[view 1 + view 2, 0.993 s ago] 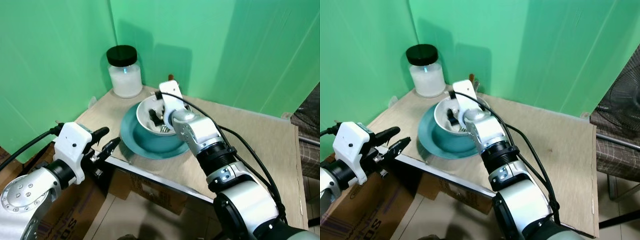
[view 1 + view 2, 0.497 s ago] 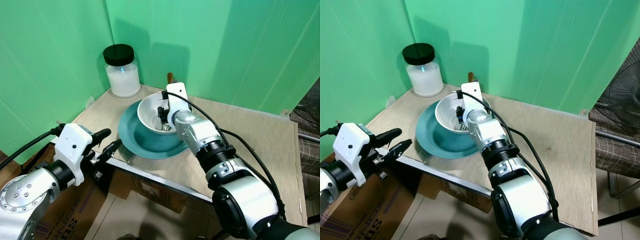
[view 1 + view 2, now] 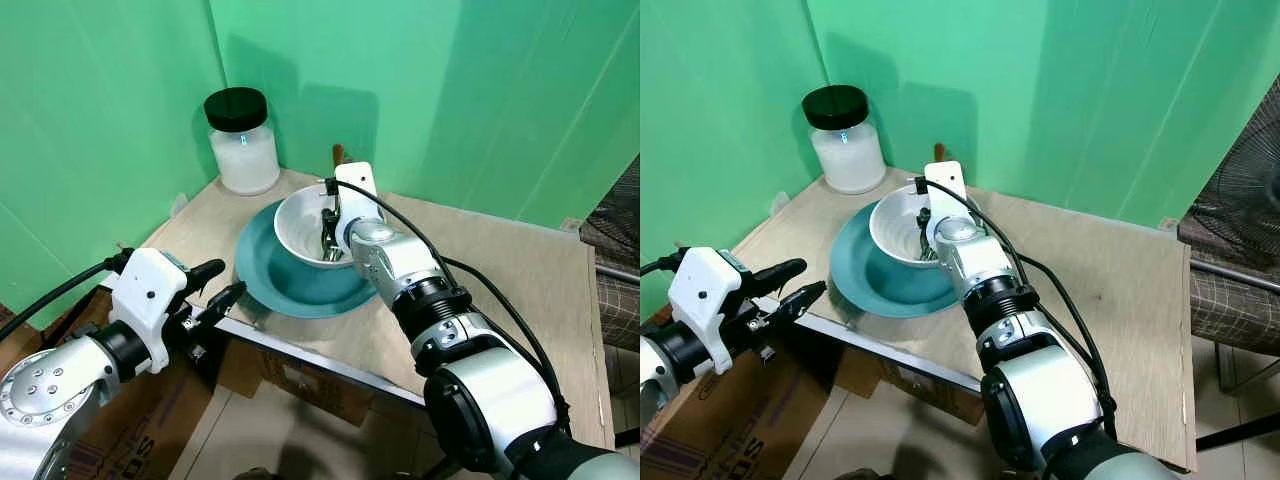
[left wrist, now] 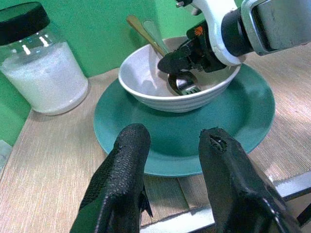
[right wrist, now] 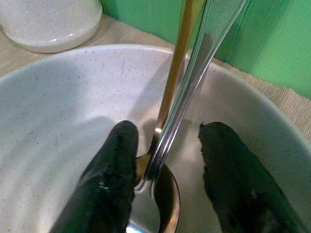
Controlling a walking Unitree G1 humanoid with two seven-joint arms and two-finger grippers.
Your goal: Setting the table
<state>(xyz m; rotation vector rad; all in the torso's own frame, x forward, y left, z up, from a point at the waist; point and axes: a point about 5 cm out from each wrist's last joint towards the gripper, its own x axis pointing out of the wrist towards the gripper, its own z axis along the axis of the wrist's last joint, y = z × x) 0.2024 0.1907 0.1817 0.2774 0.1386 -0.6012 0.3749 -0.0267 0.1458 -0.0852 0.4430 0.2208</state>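
While the right arm is stretched forward over the table (image 3: pixel 500 270), the right gripper (image 5: pixel 167 160) is lowered inside the white bowl (image 3: pixel 300 225), its fingers spread apart on either side of the spoon (image 5: pixel 167 141) and fork (image 5: pixel 194 77), whose handles lean on the bowl's far rim. Beneath the bowl a teal plate (image 3: pixel 290 290) is set. The left gripper (image 4: pixel 170 160) is held open just off the table's near edge, pointed at the plate. Beyond the bowl a black-lidded jar (image 3: pixel 243 140) is seen against green walls (image 3: pixel 450 90).
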